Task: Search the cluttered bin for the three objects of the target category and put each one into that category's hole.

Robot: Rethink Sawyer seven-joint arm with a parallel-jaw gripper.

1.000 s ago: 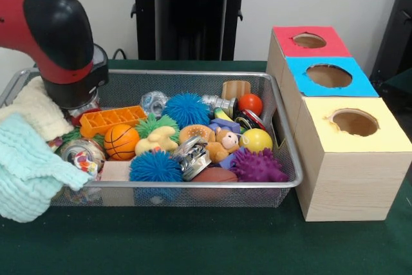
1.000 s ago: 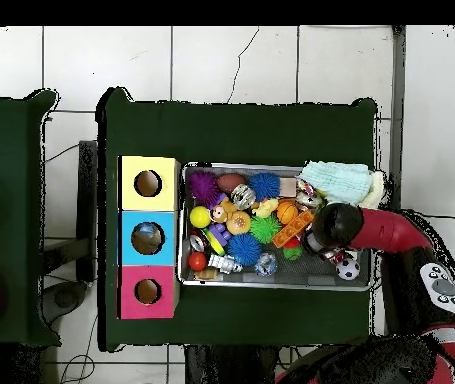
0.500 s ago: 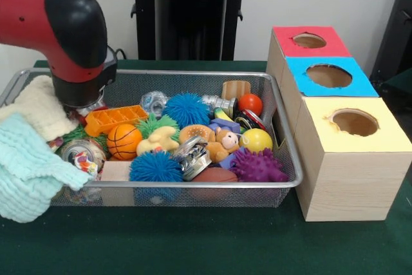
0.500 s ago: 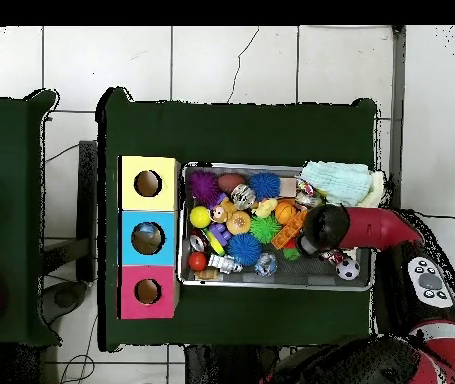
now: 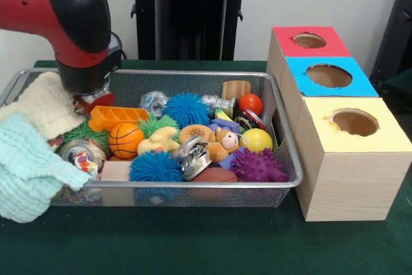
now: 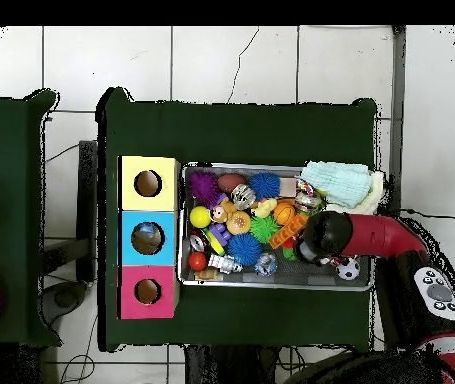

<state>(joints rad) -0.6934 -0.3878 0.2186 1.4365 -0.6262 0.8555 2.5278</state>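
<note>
The silver wire mesh bin [image 5: 193, 74] sits on the green table, full of toys; it also shows in the overhead view [image 6: 271, 285]. The red and black arm comes in from the left of the front view. Its gripper [image 5: 95, 100] hangs low over the bin's far left part, just behind an orange plastic tray [image 5: 119, 117], with something red at its tip. I cannot tell whether it is open or shut. In the overhead view the arm's black wrist [image 6: 323, 237] covers the gripper. A red-topped box [image 5: 309, 40], a blue-topped box [image 5: 328, 75] and a yellow-topped box [image 5: 354, 123], each with a round hole, stand to the bin's right.
In the bin lie a basketball [image 5: 125, 141], two blue spiky balls [image 5: 187, 109], a purple spiky ball [image 5: 257, 165], a yellow ball [image 5: 256, 140], a red ball [image 5: 251, 103] and a yellow duck [image 5: 159, 140]. A mint cloth [image 5: 26, 165] and a cream cloth [image 5: 42, 104] hang over its left end.
The arm's wrist has risen and shifted a little toward the bin's middle, away from the cloths. The orange tray has shifted slightly.
</note>
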